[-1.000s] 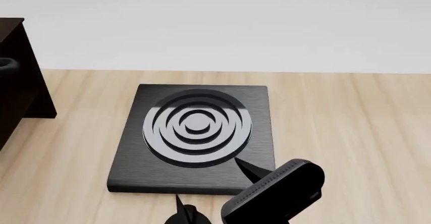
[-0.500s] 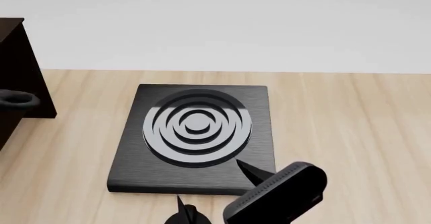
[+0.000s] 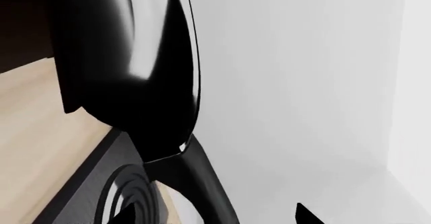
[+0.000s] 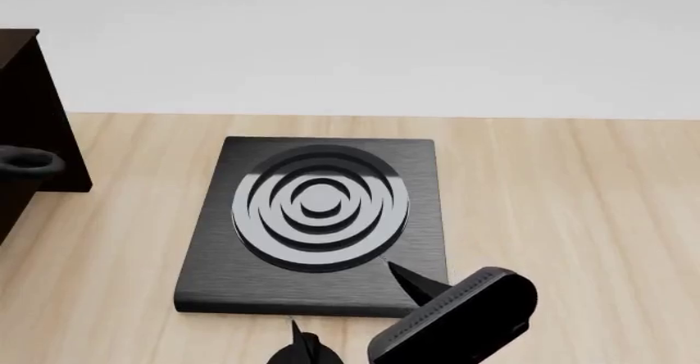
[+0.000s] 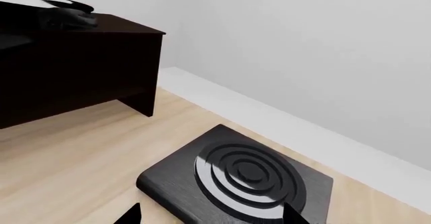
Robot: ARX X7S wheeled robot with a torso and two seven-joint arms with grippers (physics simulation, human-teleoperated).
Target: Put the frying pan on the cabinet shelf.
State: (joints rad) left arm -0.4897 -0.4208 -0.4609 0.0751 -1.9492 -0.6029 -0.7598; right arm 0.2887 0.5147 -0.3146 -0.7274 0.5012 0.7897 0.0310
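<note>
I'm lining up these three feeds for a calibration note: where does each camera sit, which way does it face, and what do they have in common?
Head view: from the robot's head, looking forward and down on the wooden table with the burner plate; the right gripper shows low in frame.
Left wrist view: on the left arm, right up against the frying pan, the white wall behind.
Right wrist view: on the right arm, looking across the burner plate to the cabinet; only fingertips show.
All three see the burner plate.

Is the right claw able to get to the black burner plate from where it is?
Probably yes. The right claw hangs just at the burner plate's near edge, and nothing stands between them on the wooden table.
</note>
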